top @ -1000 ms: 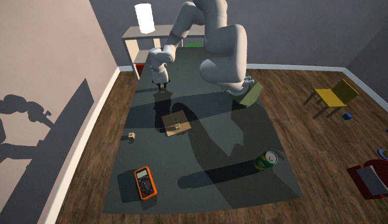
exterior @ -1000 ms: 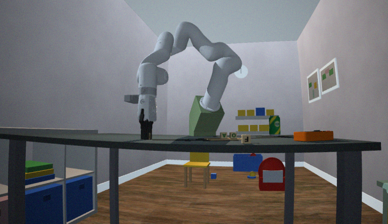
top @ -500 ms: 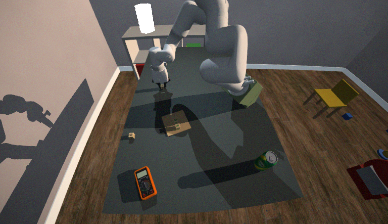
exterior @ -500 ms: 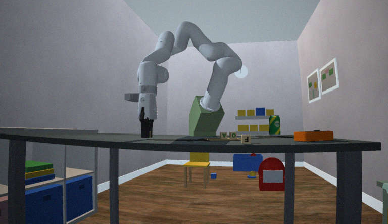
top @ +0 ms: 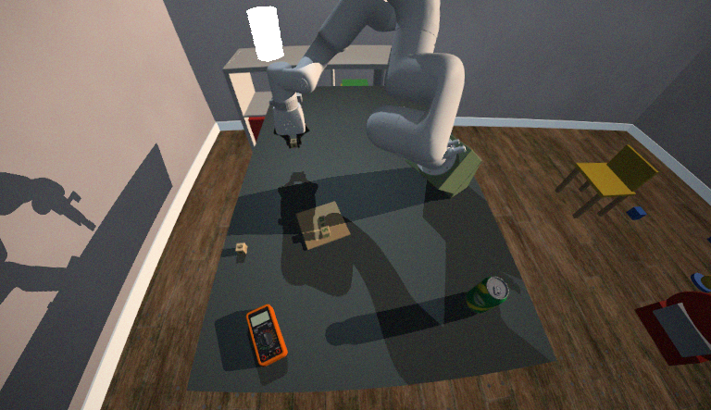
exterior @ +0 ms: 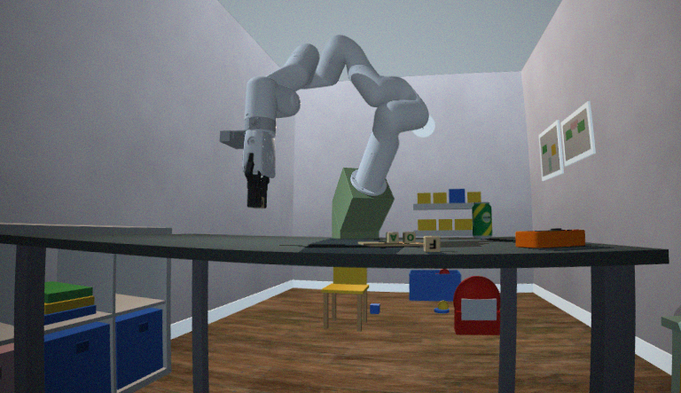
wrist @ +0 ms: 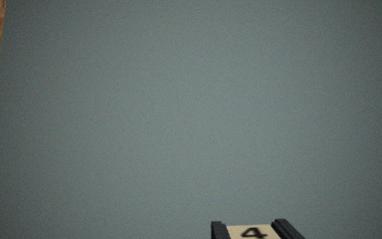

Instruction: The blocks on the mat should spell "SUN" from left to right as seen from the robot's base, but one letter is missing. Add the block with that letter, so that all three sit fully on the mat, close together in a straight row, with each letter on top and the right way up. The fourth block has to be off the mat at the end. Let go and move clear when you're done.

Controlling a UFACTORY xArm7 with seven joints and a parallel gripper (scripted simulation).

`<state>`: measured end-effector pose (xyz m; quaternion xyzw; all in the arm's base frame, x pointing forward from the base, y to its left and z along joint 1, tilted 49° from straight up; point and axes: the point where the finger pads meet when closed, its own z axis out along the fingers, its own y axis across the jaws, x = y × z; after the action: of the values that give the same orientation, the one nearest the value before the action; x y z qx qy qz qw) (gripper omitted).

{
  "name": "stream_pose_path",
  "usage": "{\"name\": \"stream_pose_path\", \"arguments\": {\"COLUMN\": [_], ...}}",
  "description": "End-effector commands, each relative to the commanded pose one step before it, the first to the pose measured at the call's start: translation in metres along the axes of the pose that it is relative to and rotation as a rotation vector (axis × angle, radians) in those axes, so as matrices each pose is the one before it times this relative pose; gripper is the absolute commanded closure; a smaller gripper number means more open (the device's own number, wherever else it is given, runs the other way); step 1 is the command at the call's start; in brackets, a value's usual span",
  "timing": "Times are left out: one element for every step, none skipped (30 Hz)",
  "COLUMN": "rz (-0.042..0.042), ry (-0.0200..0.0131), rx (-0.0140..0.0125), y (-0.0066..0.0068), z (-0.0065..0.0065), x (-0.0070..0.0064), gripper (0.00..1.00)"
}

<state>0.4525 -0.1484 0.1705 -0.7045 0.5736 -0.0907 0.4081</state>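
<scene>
Your gripper [exterior: 256, 199] is closed on a letter block [top: 293, 142], held well above the table [exterior: 210, 247]. In the wrist view the block [wrist: 253, 232] sits between the two dark fingers, and a dark "4" shows on its upper face.

In the top view, the tan mat [top: 335, 229] lies toward 5 o'clock from the gripper, well apart from it. Two blocks [top: 322, 226] sit on the mat close together. A fourth block [top: 241, 249] rests off the mat, toward 9 o'clock from it. The exterior view shows green characters on the side faces of the mat blocks, but the top faces are not legible.

Farther out, an orange multimeter [top: 266, 334] lies toward 7 o'clock from the mat and a green can [top: 487, 293] toward 4 o'clock.

Hazards from here:
- Verify the letter and its orientation before placing; a rotated block leaves the word wrong.
- A descent too close to the row can push the seated blocks out of line or off the mat.
- Release near the mat edge can leave the block overhanging.
</scene>
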Motion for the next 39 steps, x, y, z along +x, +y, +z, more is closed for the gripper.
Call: {"name": "stream_pose_path", "arguments": {"rz": [0.00053, 0.00000, -0.00001, 0.00000, 0.00000, 0.00000, 0.00000, 0.00000, 0.00000, 0.00000, 0.00010, 0.00069, 0.00183, 0.00345, 0.00550, 0.00792, 0.01068, 0.00000, 0.00000, 0.01372, 0.01699, 0.02045, 0.02406, 0.02777, 0.03154, 0.03535, 0.02815, 0.02197, 0.02398, 0.02550, 0.02550, 0.02550, 0.02531, 0.02528, 0.00000, 0.00000, 0.05702, 0.03626, 0.01925], "ry": [-0.00254, 0.00000, 0.00000, 0.00000, 0.00000, 0.00000, 0.00000, 0.00000, 0.00000, 0.00000, -0.00001, -0.00008, -0.00021, -0.00040, -0.00065, -0.00094, -0.00129, 0.00000, 0.00000, -0.00168, -0.00213, -0.00262, -0.00316, -0.00375, -0.00437, -0.00501, -0.00406, -0.00320, -0.00352, -0.00377, -0.00378, -0.00378, -0.00375, -0.00373, 0.00000, 0.00000, -0.00832, -0.00518, -0.00271], "rx": [-0.00146, 0.00000, 0.00000, 0.00000, 0.00000, 0.00000, 0.00000, 0.00000, 0.00000, 0.00000, 0.00002, 0.00016, 0.00042, 0.00079, 0.00126, 0.00180, 0.00239, 0.00000, 0.00000, 0.00302, 0.00366, 0.00428, 0.00486, 0.00537, 0.00579, 0.00610, 0.00456, 0.00338, 0.00350, 0.00352, 0.00330, 0.00309, 0.00287, 0.00266, 0.00000, 0.00000, 0.00527, 0.00285, 0.00136], "y": [0.00046, 0.00000, 0.00000, 0.00000, 0.00000, 0.00000, 0.00000, 0.00000, 0.00000, 0.00000, -0.00001, -0.00006, -0.00016, -0.00029, -0.00047, -0.00066, -0.00087, 0.00000, 0.00000, -0.00108, -0.00128, -0.00146, -0.00160, -0.00168, -0.00169, -0.00161, -0.00105, -0.00067, -0.00060, -0.00048, -0.00032, -0.00015, 0.00001, 0.00017, 0.00000, 0.00000, 0.00081, 0.00097, 0.00066], "z": [-0.01740, 0.00000, -0.00048, -0.00007, 0.00000, 0.00000, 0.00000, 0.00000, 0.00000, 0.00000, -0.00001, -0.00006, -0.00017, -0.00031, -0.00050, -0.00072, -0.00096, 0.00000, 0.00000, -0.00122, -0.00150, -0.00177, -0.00205, -0.00231, -0.00256, -0.00278, -0.00214, -0.00163, -0.00173, -0.00179, -0.00174, -0.00169, -0.00163, -0.00157, 0.00000, 0.00000, -0.00338, -0.00200, -0.00102], "x": [-0.00035, 0.00000, 0.00000, 0.00000, 0.00000, 0.00000, 0.00000, 0.00000, 0.00000, 0.00000, -0.00001, -0.00010, -0.00027, -0.00051, -0.00081, -0.00117, -0.00159, 0.00000, 0.00000, -0.00205, -0.00257, -0.00312, -0.00372, -0.00434, -0.00499, -0.00565, -0.00454, -0.00356, -0.00389, -0.00414, -0.00414, -0.00412, -0.00408, -0.00405, 0.00000, 0.00000, -0.00901, -0.00561, -0.00293], "gripper": [0.77, 0.77, 0.77, 0.77, 0.77, 0.77, 0.77, 0.77, 0.77, 0.77, 0.77, 0.77, 0.77, 0.77, 0.77, 0.77, 0.77, 0.77, 0.77, 0.77, 0.77, 0.77, 0.77, 0.77, 0.77, 0.77, 0.77, 0.77, 0.77, 0.77, 0.77, 0.77, 0.77, 0.77, 0.77, 0.77, 0.77, 0.77, 0.77]}}
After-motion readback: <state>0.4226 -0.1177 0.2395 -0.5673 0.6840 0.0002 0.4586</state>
